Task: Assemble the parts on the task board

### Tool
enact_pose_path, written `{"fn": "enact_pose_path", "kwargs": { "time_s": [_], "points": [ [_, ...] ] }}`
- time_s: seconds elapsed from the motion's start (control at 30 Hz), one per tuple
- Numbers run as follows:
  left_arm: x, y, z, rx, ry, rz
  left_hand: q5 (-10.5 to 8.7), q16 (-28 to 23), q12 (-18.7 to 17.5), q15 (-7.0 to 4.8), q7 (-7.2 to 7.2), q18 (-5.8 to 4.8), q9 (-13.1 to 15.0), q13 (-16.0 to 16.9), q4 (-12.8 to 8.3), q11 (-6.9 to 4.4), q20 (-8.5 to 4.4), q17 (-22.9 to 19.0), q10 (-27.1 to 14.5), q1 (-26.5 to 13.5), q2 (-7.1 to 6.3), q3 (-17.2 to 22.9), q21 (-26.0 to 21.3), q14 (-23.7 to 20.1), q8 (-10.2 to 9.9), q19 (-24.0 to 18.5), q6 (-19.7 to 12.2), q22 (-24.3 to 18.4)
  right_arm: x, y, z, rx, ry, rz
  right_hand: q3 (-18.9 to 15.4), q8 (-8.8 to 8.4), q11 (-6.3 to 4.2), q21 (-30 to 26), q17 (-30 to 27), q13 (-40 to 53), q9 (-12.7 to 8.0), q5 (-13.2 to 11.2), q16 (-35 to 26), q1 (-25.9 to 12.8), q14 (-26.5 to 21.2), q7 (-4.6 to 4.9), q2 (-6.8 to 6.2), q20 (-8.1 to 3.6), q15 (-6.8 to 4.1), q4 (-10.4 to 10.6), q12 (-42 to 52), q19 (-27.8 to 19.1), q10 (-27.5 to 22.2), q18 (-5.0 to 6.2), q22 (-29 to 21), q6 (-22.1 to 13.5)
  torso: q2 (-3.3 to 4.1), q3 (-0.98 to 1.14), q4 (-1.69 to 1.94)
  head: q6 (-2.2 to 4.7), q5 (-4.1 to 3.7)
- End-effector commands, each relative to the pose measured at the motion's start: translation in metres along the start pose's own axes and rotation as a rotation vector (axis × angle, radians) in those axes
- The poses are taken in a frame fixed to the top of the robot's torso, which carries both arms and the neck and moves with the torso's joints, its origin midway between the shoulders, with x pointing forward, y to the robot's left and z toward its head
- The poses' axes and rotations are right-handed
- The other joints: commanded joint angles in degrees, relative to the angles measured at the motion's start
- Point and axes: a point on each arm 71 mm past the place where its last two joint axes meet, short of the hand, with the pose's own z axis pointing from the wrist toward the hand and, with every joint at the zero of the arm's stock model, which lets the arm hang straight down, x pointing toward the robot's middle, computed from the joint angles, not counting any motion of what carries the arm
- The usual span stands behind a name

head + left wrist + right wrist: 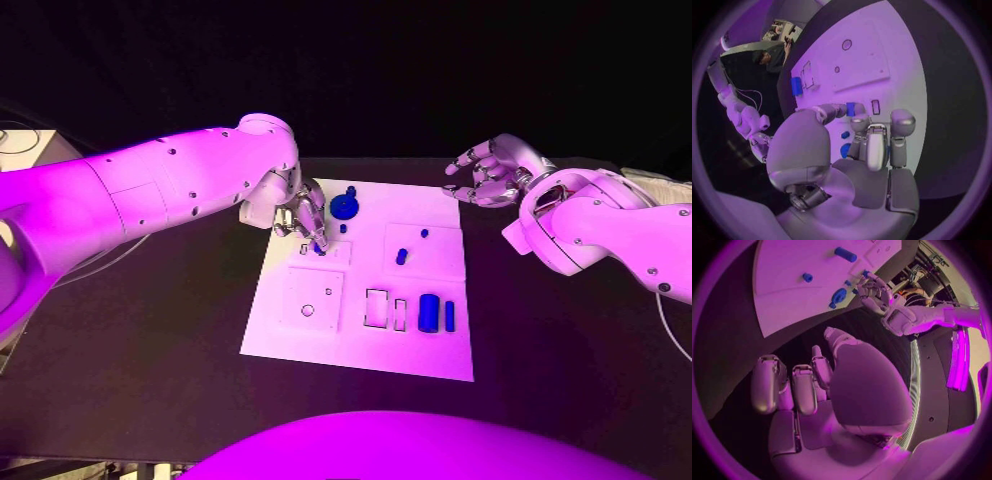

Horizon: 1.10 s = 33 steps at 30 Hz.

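Note:
The white task board (281,335) lies mid-table. My left hand (300,214) hovers over its far left part and reaches for a small blue part (851,109) with thumb and fingertips. Just beside that hand a round blue part (345,207) sits on the board. Two small blue pegs (424,233) (401,257) stand mid-board. A thick blue cylinder (428,313) and a thin blue bar (450,316) lie near the right edge. My right hand (490,170) hangs off the board's far right corner with loosely bent fingers holding nothing.
Empty rectangular recesses (376,307) and a round hole (307,311) mark the board's near half. Black table (144,340) surrounds the board on all sides. My left forearm (159,190) crosses the table's left side.

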Motion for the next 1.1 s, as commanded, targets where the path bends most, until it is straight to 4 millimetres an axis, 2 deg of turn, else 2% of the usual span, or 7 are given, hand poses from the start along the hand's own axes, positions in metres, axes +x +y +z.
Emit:
{"fn": "enact_pose_path", "kwargs": {
  "time_s": [0.03,0.47,1.1],
  "points": [
    [0.0018,-0.0006,0.0021,-0.006,0.007,0.007,0.26,0.27,-0.11,-0.08,-0.09,-0.67,0.09,-0.04,-13.92,0.05,0.24,7.0,-0.37,0.05,0.79,13.63,0.24,4.02,0.06,0.02,0.35,0.06,0.0012,0.0007,-0.0002,-0.007,0.012,-0.006,0.25,0.23,0.03,-0.38,5.73,0.47,0.05,0.21,-0.35,-0.35,3.16,-0.03,-0.06,-0.02,-0.37,-0.03,-0.07,-0.23,-0.24,1.03,6.41,-0.26,0.03,0.05,-0.03,0.0,-0.01],
    [0.0045,-0.004,0.0041,0.004,0.021,0.006,0.26,0.29,-0.1,-0.07,-0.08,-0.68,0.09,0.01,-13.94,0.06,0.24,7.05,-0.35,0.04,0.82,13.6,0.26,4.03,0.03,0.04,0.37,0.13,0.0012,0.0007,-0.0003,-0.007,0.012,-0.006,0.25,0.23,0.03,-0.38,5.73,0.47,0.05,0.21,-0.35,-0.35,3.16,-0.03,-0.06,-0.02,-0.37,-0.03,-0.07,-0.23,-0.24,1.03,6.41,-0.26,-0.05,0.08,0.0,0.0,-0.13],
    [0.0052,-0.0058,0.0041,0.013,0.016,-0.003,0.26,0.28,-0.07,-0.05,-0.07,-0.66,0.11,0.13,-14.0,0.08,0.27,7.04,-0.3,0.03,0.88,13.51,0.23,4.03,-0.05,-0.04,0.4,0.02,0.0011,0.0003,-0.0005,-0.005,0.013,-0.006,0.25,0.23,0.03,-0.38,5.73,0.47,0.05,0.21,-0.35,-0.35,3.16,-0.03,-0.06,-0.02,-0.37,-0.03,-0.07,-0.23,-0.24,1.03,6.41,-0.26,-0.02,0.0,0.02,0.0,-0.23]
  ]
}}
